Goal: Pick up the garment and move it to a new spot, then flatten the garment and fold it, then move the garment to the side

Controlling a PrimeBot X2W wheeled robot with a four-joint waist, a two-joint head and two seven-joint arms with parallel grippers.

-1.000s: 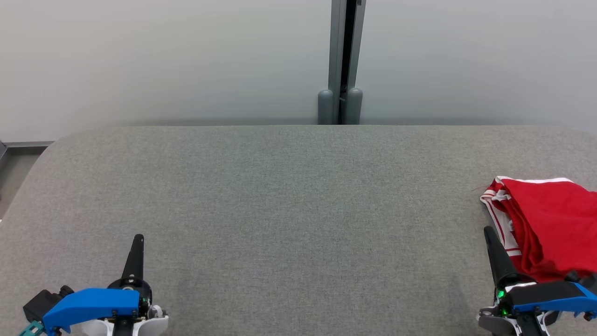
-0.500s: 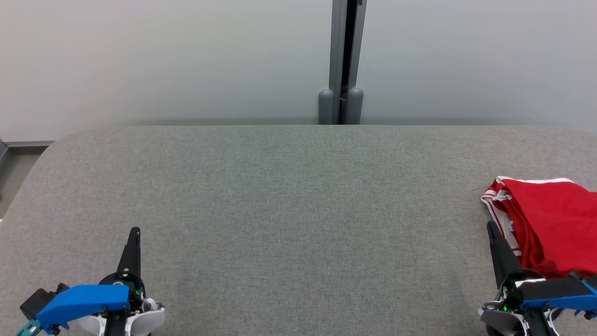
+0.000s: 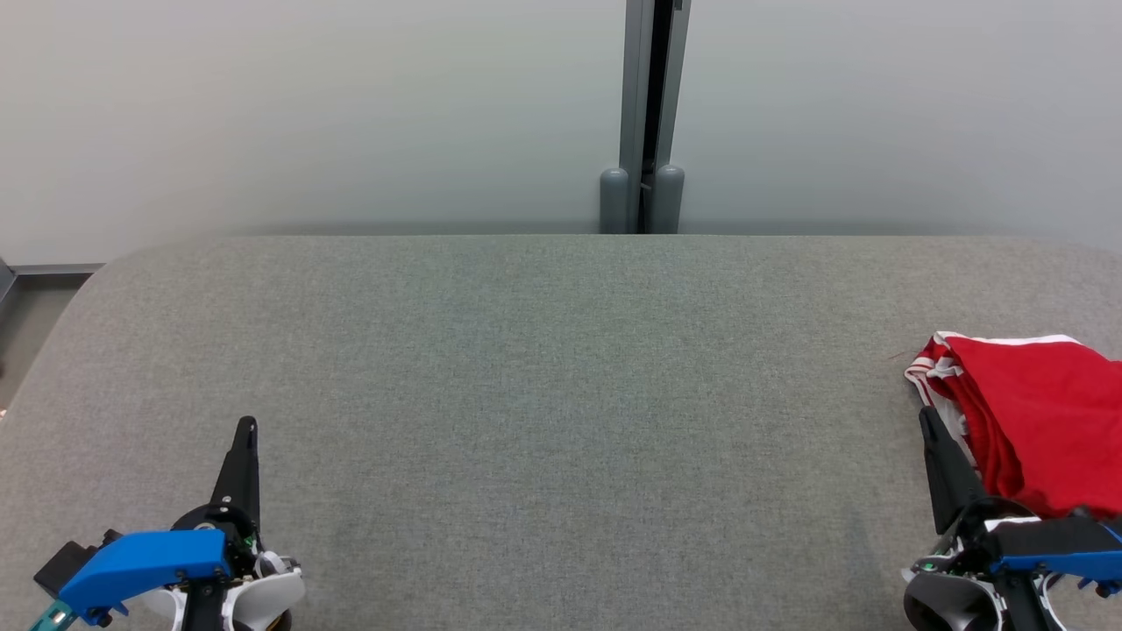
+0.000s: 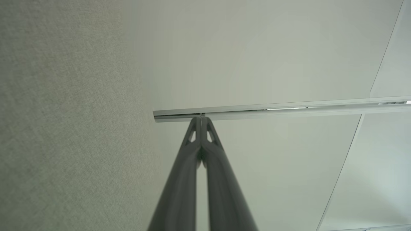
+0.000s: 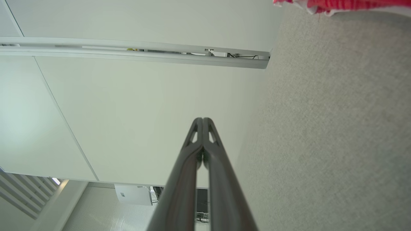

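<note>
Since a second ago, both gripper bodies have risen slightly near the bottom edge of the head view, while their fingertips reach slightly further up it. The grey padded surface (image 3: pixel 561 394) and the garment have not shifted.

The left gripper (image 3: pixel 248 427) hovers over bare grey fabric, its two dark fingers pressed together tip to tip with nothing between them. The right gripper (image 3: pixel 926 414) is likewise closed and empty, as the right wrist view shows clearly.

The garment (image 3: pixel 1034 412), red with white striped trim, lies bunched on the surface just beside the right gripper's fingers, on their outer side, and extends ahead of the fingertips. Its near edge runs behind that gripper's blue wrist housing. Whether cloth and finger touch cannot be told. It lies well apart from the left gripper, across the whole surface. Beyond both sets of fingertips stands a pale wall with a grey vertical post (image 3: pixel 650 114).
</note>
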